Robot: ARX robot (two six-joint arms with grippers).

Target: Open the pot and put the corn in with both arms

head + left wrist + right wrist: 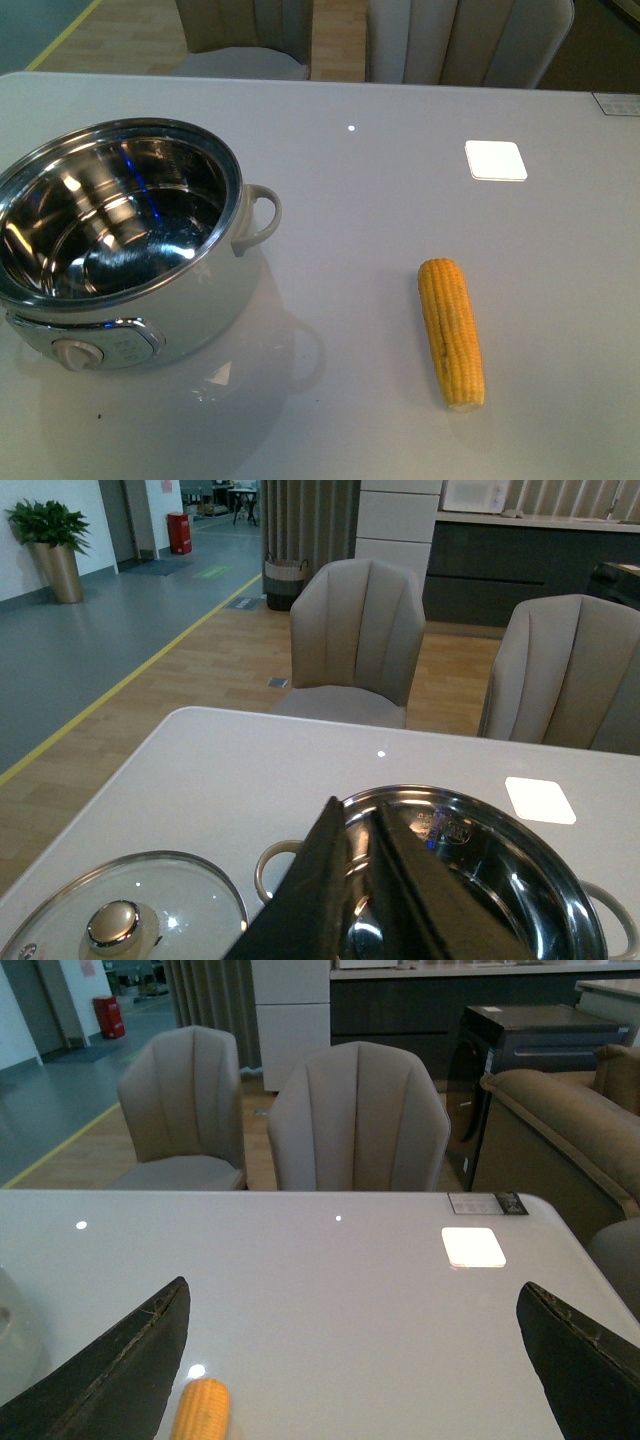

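Note:
The cream-white pot (150, 310) stands open at the left of the table, its steel inside bare. It also shows in the left wrist view (520, 880). Its glass lid (120, 920) with a cream knob lies flat on the table beside the pot. The corn (452, 330) lies on the table right of the pot, tapered end toward me. Its end shows in the right wrist view (200, 1410). My left gripper (355, 815) is shut and empty above the pot's rim. My right gripper (355, 1305) is wide open above the table, the corn by one finger (120, 1370). Neither arm shows in the front view.
Two beige chairs (355, 640) stand behind the table's far edge. A bright square light patch (495, 160) lies on the tabletop at back right. A small label (485, 1203) sits near the far right corner. A sofa (560, 1130) stands beyond.

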